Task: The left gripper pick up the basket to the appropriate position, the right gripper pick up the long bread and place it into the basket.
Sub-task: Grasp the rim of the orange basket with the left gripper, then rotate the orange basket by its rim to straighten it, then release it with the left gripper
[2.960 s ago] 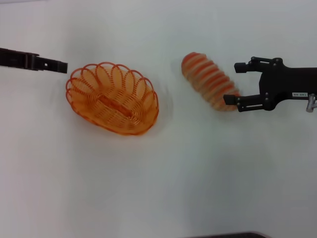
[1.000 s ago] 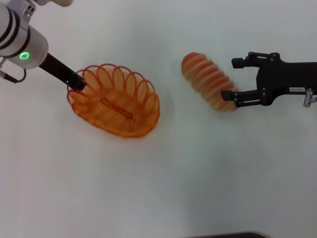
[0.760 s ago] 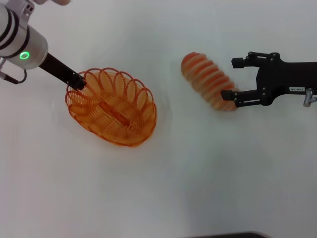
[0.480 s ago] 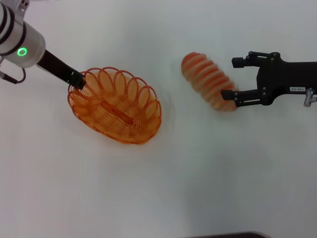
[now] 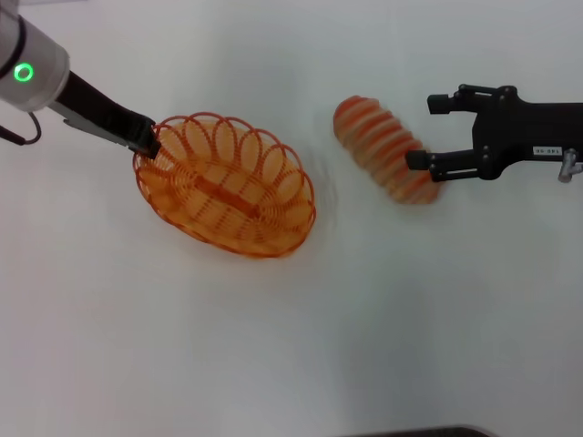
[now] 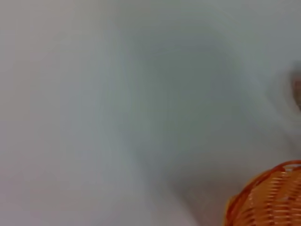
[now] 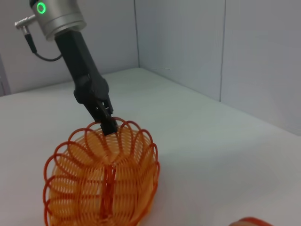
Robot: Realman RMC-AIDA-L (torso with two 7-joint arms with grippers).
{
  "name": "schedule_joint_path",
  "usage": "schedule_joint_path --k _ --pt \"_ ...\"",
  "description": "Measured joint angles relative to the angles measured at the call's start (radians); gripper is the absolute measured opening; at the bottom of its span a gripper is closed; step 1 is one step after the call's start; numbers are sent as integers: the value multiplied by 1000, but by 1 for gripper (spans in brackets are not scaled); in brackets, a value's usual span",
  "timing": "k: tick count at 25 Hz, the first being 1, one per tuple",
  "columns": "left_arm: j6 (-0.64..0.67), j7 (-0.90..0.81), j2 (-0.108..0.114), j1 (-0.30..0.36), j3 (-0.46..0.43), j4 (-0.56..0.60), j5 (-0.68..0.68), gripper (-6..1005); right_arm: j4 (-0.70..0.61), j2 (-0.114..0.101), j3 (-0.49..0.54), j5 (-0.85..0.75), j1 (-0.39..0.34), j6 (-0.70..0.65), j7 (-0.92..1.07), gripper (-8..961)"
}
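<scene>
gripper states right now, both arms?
left gripper: shut on the basket rim, at its end farthest from the bread.
right gripper: open, fingers above the long bread end, not clamped.

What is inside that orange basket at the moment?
Nothing loose: the basket shows only its own wire floor and centre rib. The long bread lies outside, on the table. The left gripper pinches the rim, covering a small stretch.
</scene>
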Motion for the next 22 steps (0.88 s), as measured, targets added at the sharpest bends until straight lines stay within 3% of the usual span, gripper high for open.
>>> schedule_joint_path --k 7,16,22 --pt "67 -13 1 -8 -117 -1 -36 69 -1 -1 -8 42 -1 3 60 924" --pt "65 -67 -23 41 -138 2 -120 67 -3 0 -8 45 2 5 69 924" --pt "19 -99 -24 89 -126 4 -182 66 -3 0 -4 61 1 8 69 924"
